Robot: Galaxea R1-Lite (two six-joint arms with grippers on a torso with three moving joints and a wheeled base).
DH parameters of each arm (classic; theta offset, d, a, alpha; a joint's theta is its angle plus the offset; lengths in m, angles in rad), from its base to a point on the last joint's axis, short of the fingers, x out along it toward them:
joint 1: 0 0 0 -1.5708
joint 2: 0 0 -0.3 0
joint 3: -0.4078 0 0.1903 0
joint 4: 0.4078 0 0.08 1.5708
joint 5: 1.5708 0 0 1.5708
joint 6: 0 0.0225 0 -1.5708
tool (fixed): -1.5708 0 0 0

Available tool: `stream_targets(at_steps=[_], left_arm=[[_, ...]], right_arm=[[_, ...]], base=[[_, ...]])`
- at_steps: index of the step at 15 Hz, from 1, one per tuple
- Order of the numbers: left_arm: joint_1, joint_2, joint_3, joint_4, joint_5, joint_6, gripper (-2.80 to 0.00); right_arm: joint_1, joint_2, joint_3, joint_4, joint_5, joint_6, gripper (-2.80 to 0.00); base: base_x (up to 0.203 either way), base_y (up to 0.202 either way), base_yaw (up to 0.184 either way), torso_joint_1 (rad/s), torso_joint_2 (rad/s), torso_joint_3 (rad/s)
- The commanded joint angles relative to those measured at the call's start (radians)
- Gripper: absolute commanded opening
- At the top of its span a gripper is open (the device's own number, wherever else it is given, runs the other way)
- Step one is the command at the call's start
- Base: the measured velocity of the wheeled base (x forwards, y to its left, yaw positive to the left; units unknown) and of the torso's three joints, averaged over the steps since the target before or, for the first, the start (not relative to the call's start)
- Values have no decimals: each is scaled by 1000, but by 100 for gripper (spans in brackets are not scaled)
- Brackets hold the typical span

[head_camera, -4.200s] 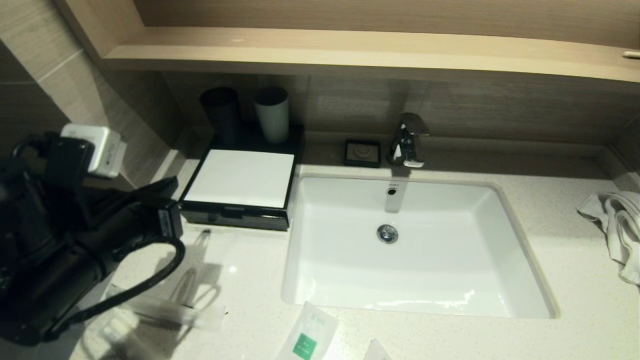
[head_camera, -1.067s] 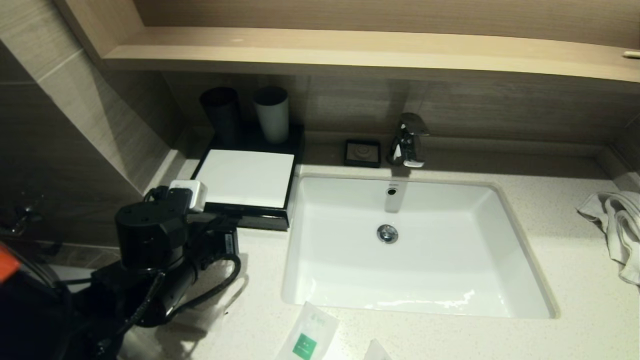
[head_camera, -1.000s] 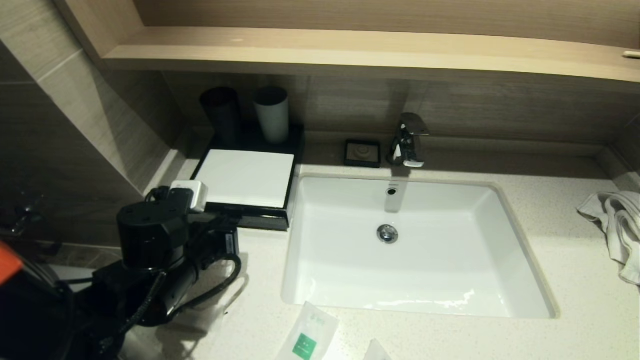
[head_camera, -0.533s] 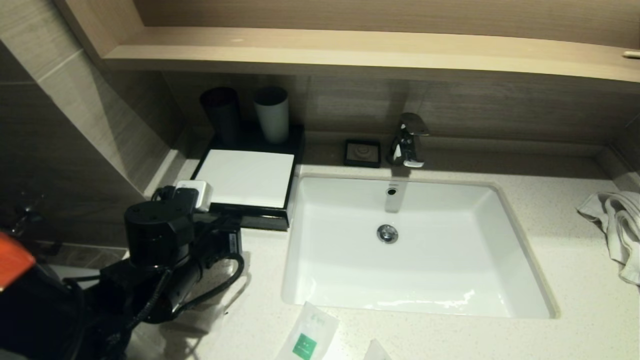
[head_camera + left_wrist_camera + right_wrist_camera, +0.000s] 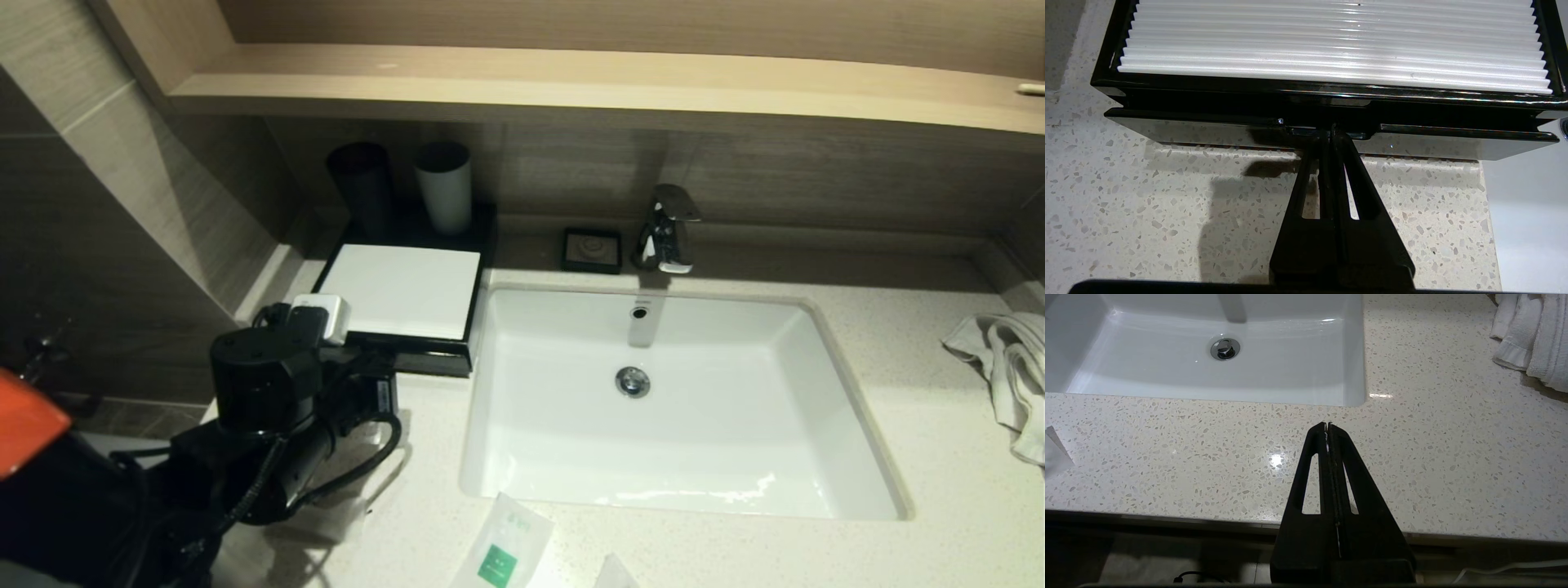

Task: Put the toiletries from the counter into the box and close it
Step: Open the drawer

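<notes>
The box (image 5: 1331, 98), a low black rectangular case with a ribbed white top panel and a glossy black drawer front, sits directly ahead of the left gripper (image 5: 1331, 132), on the pale speckled stone counter (image 5: 1147, 204) beside the white rectangular basin (image 5: 678, 400). The gripper's two black fingers are pressed together with nothing between them, and their joined tips meet the notch at the middle of the drawer front. Probably they are closed to form one thin point that can hook into that recess and draw the drawer out, since nothing can go inside while it is in. Behind the gripper and off to its side, a translucent-white flat packet with a green square label (image 5: 502, 555) lies at the counter's near edge, waiting to be packed. The right gripper (image 5: 1328, 425), fingers likewise closed and empty, hangs idle above the counter's front edge near the crumpled grey-white cloth towel (image 5: 1531, 335).
</notes>
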Motion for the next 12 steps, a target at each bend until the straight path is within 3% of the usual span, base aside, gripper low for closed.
stream_targets(at_steps=[1, 12], left_arm=[[1, 7, -11, -6, 2, -1, -280], [2, 18, -29, -2, 2, 5, -280]], right_arm=[[0, 0, 0, 0, 1, -2, -280], [0, 0, 0, 0, 1, 0, -280]], base=[[0, 0, 0, 0, 0, 0], [0, 0, 0, 0, 0, 0]])
